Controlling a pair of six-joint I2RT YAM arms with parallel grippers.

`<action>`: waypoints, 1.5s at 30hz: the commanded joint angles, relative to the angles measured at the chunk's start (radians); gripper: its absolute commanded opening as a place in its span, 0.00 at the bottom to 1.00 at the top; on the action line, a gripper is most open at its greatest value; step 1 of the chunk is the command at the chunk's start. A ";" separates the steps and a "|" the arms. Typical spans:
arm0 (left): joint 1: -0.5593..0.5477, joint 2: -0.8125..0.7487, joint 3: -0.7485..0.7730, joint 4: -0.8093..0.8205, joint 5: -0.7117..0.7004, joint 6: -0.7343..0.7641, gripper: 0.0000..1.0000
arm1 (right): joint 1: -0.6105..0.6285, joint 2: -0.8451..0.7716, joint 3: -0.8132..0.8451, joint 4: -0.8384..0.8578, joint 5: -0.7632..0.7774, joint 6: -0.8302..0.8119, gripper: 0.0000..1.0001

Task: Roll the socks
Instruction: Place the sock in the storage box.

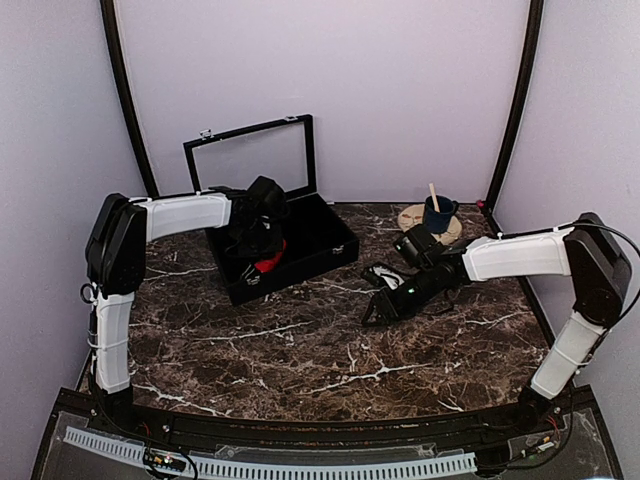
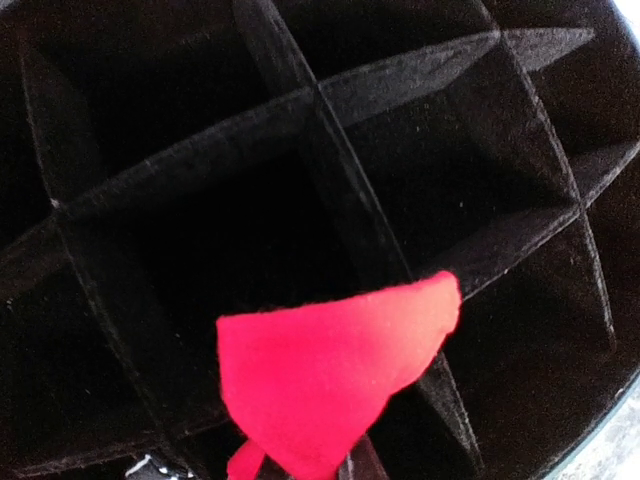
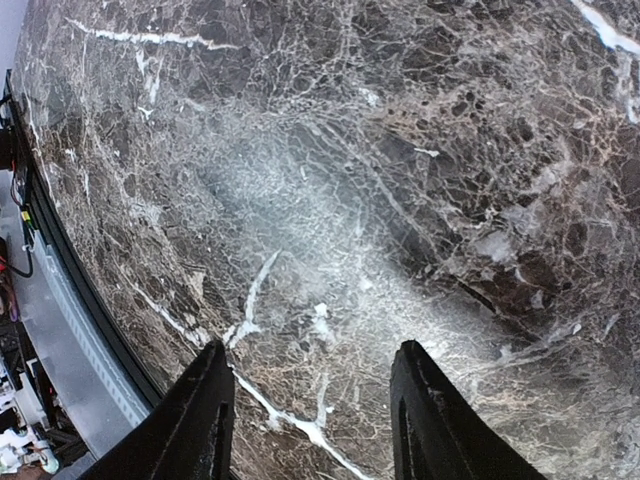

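Nearly closed on a small red fabric sock (image 1: 268, 263): the left gripper (image 1: 258, 256), poised over the open black compartmented case (image 1: 328, 243) at centre left of the overhead frame. From the left wrist, red cloth hanging in from the bottom edge of the frame, over a black felt divider (image 2: 350, 200) where several cells meet; touching it or just above it, impossible to tell.

About half open and holding nothing: the right gripper (image 3: 312, 352), right of centre overhead, two black fingers (image 3: 205, 420) apart with only the dark veined marble tabletop (image 1: 300, 350) between them.

Counted: two grippers; one red piece of fabric in view, single sock or pair not discernible; one case, glazed lid (image 1: 250, 155) upright at the back; one blue mug (image 1: 438, 213) with one wooden stick (image 1: 433, 195), on one round wooden coaster (image 1: 411, 217) at upper right.
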 commanded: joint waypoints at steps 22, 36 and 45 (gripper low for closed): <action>-0.012 0.126 0.036 -0.194 0.083 0.017 0.00 | -0.005 0.037 0.043 0.010 -0.017 -0.024 0.50; -0.040 0.239 0.214 -0.382 0.017 0.088 0.00 | -0.005 0.042 0.038 0.028 -0.023 -0.027 0.50; -0.093 0.233 0.198 -0.418 -0.026 0.119 0.00 | -0.005 0.057 0.060 0.030 -0.035 -0.034 0.50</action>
